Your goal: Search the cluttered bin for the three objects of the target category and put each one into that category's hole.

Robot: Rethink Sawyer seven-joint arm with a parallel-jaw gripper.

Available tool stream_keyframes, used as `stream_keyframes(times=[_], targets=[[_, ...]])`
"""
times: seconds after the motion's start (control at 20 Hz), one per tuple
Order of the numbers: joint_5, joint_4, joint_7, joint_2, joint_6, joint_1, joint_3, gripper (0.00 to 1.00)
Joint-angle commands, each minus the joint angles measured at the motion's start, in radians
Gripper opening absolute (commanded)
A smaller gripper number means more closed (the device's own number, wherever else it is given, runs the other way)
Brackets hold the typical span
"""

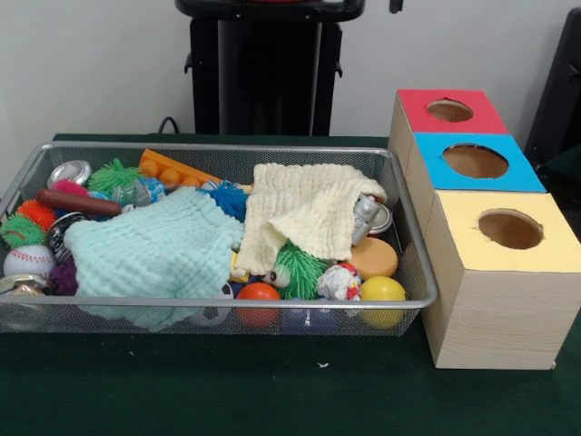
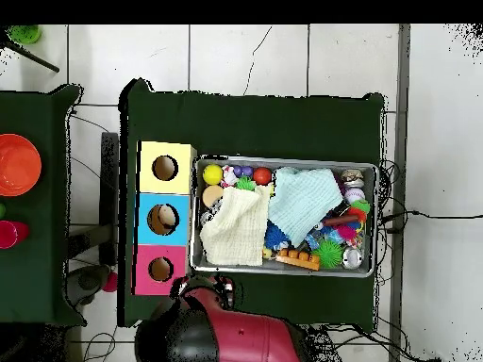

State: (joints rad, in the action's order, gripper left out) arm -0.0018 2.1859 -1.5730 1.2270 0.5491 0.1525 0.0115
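Observation:
The silver wire-mesh bin (image 1: 413,272) sits on the green table and also shows in the overhead view (image 2: 283,158). It holds a mint cloth (image 1: 150,250), a cream cloth (image 1: 304,213), a yellow ball (image 1: 382,291), an orange ball (image 1: 259,292), a green spiky ball (image 1: 298,265), a baseball (image 1: 29,261), silver cans (image 1: 70,172) and several other toys. The cloths hide much of the contents. Beside the bin stand three wooden boxes with round holes, topped red (image 1: 449,111), blue (image 1: 475,161) and yellow (image 1: 510,229). The gripper shows in both views.
The robot's black pedestal (image 1: 268,73) stands behind the bin. Its red arm (image 2: 236,339) is drawn back at the overhead view's bottom. A second green table at the left holds an orange bowl (image 2: 17,162) and a red cup (image 2: 9,233).

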Motion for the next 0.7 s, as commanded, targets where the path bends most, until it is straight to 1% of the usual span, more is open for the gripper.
stream_keyframes(times=[0.05, 0.15, 0.25, 0.5, 0.6, 0.7], targets=[[-0.019, 0.026, -0.012, -0.056, -0.068, 0.07, -0.08, 1.0], [-0.041, 0.003, -0.024, -0.068, -0.077, 0.074, -0.076, 1.0], [-0.072, -0.03, -0.048, -0.103, -0.107, 0.072, -0.063, 1.0], [-0.13, -0.09, -0.1, -0.2, -0.201, 0.057, -0.027, 1.0], [-0.16, -0.119, -0.12, -0.249, -0.253, 0.041, 0.0, 1.0], [-0.173, -0.14, -0.129, -0.29, -0.284, 0.034, 0.014, 1.0]])
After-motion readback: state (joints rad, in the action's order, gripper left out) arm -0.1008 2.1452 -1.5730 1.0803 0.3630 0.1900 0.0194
